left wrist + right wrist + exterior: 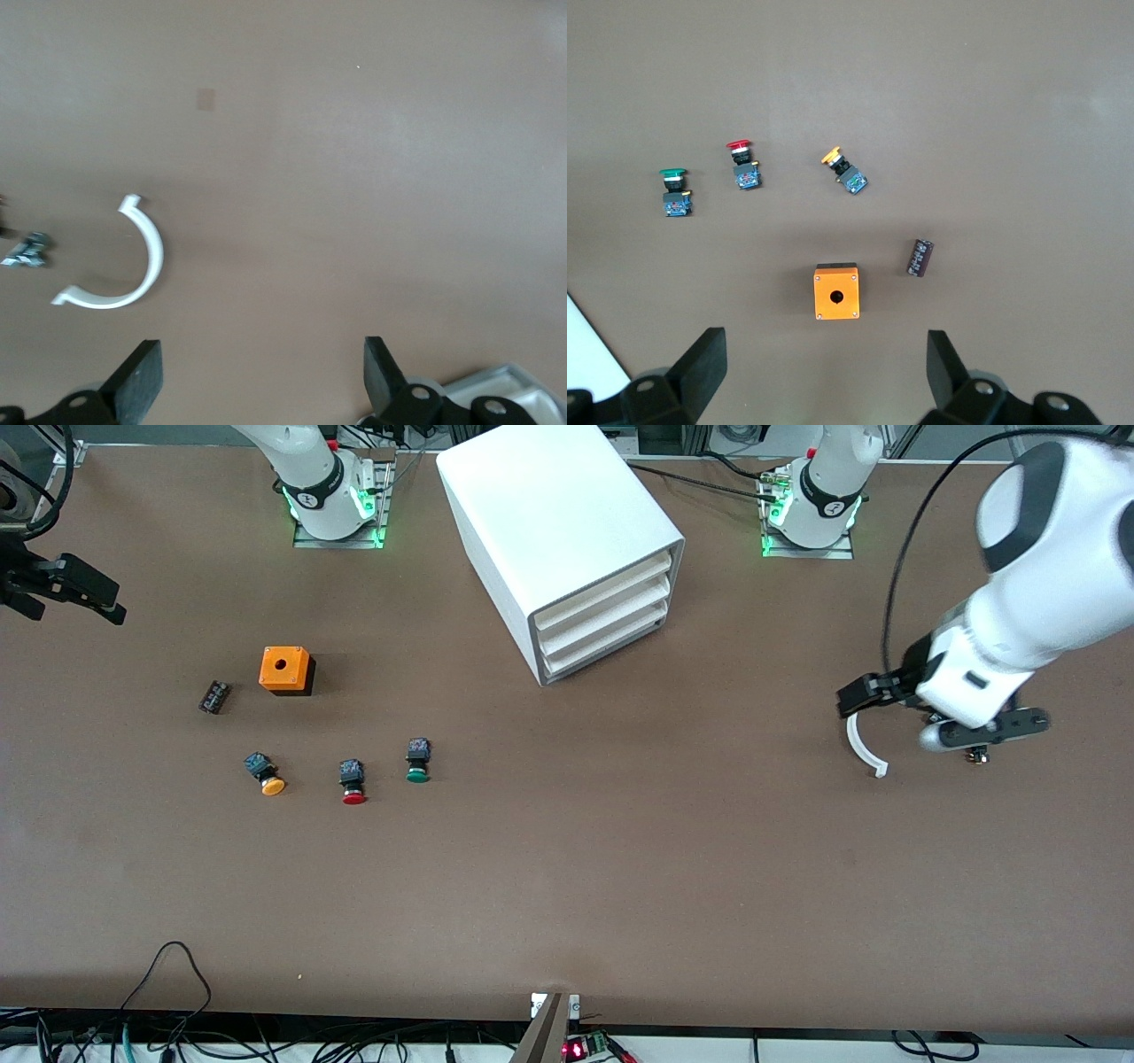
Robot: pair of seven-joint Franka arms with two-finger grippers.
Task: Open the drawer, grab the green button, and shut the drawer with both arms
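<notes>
The white cabinet [567, 531] stands at the middle of the table near the arms' bases, with all three drawers shut. The lowest drawer [611, 646] is shut too. The green-capped button [417, 762] lies on the table, nearer to the front camera than the cabinet and toward the right arm's end. It also shows in the right wrist view [675, 190]. My right gripper [106, 602] [824, 372] is open and empty, up over the table's edge at the right arm's end. My left gripper [858, 698] [263, 381] is open and empty, over bare table at the left arm's end.
A red-capped button [353, 783] and an orange-capped button [264, 773] lie beside the green one. An orange box [286, 670] and a small dark part [213, 697] lie farther back. A white curved piece [864, 746] and small screws [977, 755] lie below the left gripper.
</notes>
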